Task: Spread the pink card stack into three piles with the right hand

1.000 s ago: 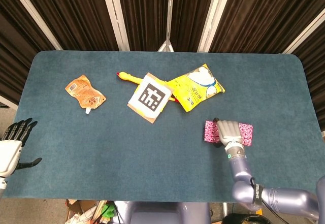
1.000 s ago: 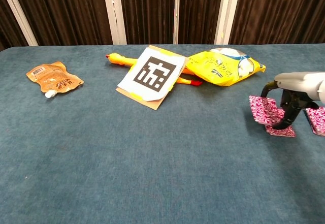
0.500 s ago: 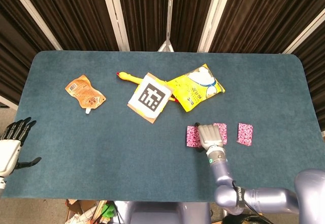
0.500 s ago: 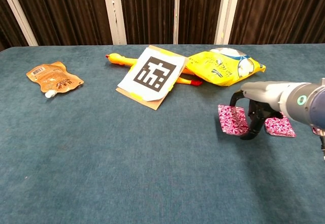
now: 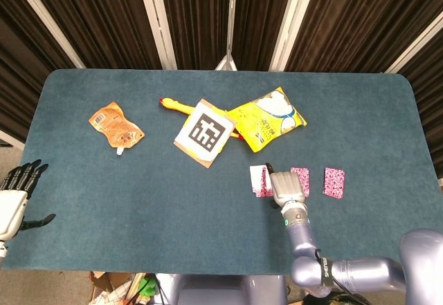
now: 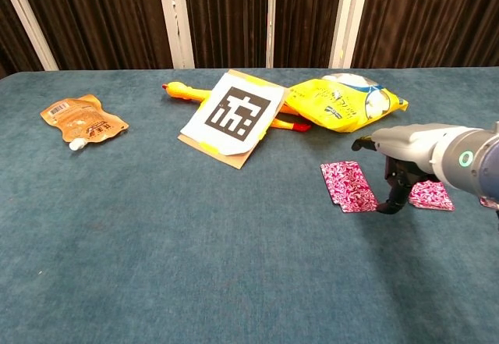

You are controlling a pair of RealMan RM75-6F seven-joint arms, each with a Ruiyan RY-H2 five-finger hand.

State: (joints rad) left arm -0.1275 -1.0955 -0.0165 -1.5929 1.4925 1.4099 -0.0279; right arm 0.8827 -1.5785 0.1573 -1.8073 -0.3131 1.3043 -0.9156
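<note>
1. The bench is a wide blue-green felt top with dark curtains behind its far edge.
2. The right arm comes in from the near edge, right of centre.
3. The yellow snack bag lies far of centre, tilted, its left end over the legs of the rubber chicken.
4. The marker board, a brown card with a black-and-white square code, lies tilted just left of the bag and covers the middle of the chicken.
5. The rubber chicken shows its yellow head at the board's far-left corner; its orange-red feet stick out to the right in the chest view.
6. The orange pouch lies flat well to the left, its white spout pointing near.
7. The left hand hangs off the near-left edge of the bench, fingers spread apart and holding nothing.
8. The right hand is palm down with fingers curled toward the cloth between two piles; in the chest view its fingertips hang just above the bench just right of the left pile, with no card held.
9. The left pink card pile lies just left of that hand, slightly fanned.
10. The middle pink card pile lies just right of the hand, partly hidden by it in the chest view.
11. The right pink card pile lies flat, apart from the middle one.
</note>
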